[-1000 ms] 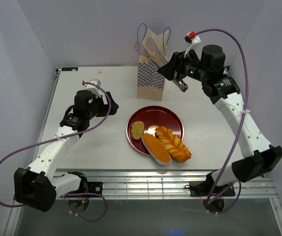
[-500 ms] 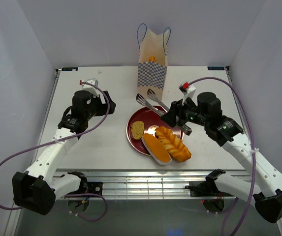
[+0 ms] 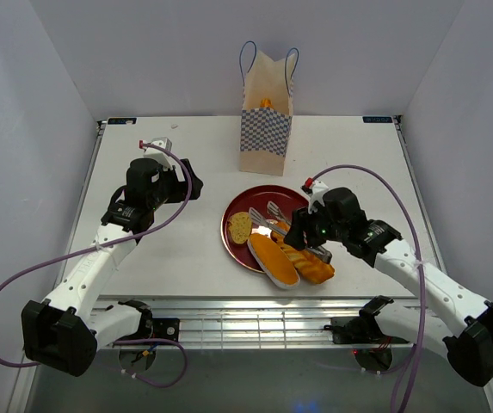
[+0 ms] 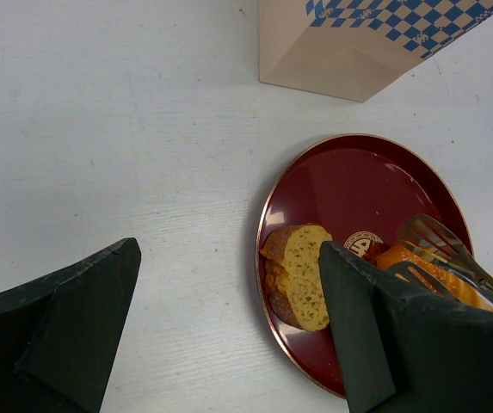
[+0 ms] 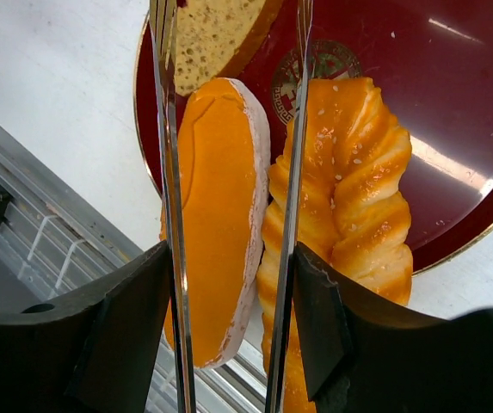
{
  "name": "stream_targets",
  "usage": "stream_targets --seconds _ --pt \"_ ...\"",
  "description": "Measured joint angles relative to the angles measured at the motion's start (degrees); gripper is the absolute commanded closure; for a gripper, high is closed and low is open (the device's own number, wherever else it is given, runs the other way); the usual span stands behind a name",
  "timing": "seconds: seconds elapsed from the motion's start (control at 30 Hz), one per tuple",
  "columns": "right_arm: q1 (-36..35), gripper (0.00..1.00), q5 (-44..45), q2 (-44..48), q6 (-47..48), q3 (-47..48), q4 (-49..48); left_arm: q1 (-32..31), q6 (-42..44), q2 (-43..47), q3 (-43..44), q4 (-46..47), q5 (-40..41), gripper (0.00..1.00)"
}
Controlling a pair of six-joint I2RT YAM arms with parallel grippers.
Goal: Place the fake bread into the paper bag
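Observation:
The paper bag [image 3: 266, 129] stands upright at the back of the table, with an orange bread piece [image 3: 266, 103] showing in its mouth. On the dark red plate [image 3: 296, 194] lie a bread slice [image 3: 240, 227], an oval roll [image 3: 274, 260] and a braided loaf [image 3: 313, 265]. My right gripper [image 3: 305, 234] is part open, holding metal tongs [image 3: 271, 212]. In the right wrist view the tongs' arms [image 5: 167, 172] stand apart on either side of the oval roll [image 5: 216, 215], with the loaf [image 5: 349, 198] beside it. My left gripper [image 3: 190, 185] is open and empty over the table, left of the plate.
The roll and the loaf overhang the plate's near rim toward the table's front edge, where metal rails [image 3: 229, 323] run. The left wrist view shows the bag's base [image 4: 375, 43], the plate [image 4: 349, 181], the slice [image 4: 298, 275] and the tongs' tips [image 4: 440, 249].
My right arm has swung the tongs from the bag's mouth down to the plate, over the oval roll. An orange piece now shows inside the bag. The left arm has barely moved.

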State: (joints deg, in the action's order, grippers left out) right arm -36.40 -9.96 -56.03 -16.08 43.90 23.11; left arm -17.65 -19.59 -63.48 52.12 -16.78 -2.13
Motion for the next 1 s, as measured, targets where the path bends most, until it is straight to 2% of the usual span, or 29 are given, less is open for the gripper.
stream_targets --seconds 0.57,1.0 --pt "-0.9 0.41 -0.3 -12.3 -4.3 -2.5 -10.1 0.0 -0.3 0.0 0.0 0.0 -0.9 0.05" --pt "-1.5 0.43 -1.0 -18.7 -4.6 -2.4 -13.2 0.0 -0.4 0.1 0.0 0.0 -1.8 0.05"
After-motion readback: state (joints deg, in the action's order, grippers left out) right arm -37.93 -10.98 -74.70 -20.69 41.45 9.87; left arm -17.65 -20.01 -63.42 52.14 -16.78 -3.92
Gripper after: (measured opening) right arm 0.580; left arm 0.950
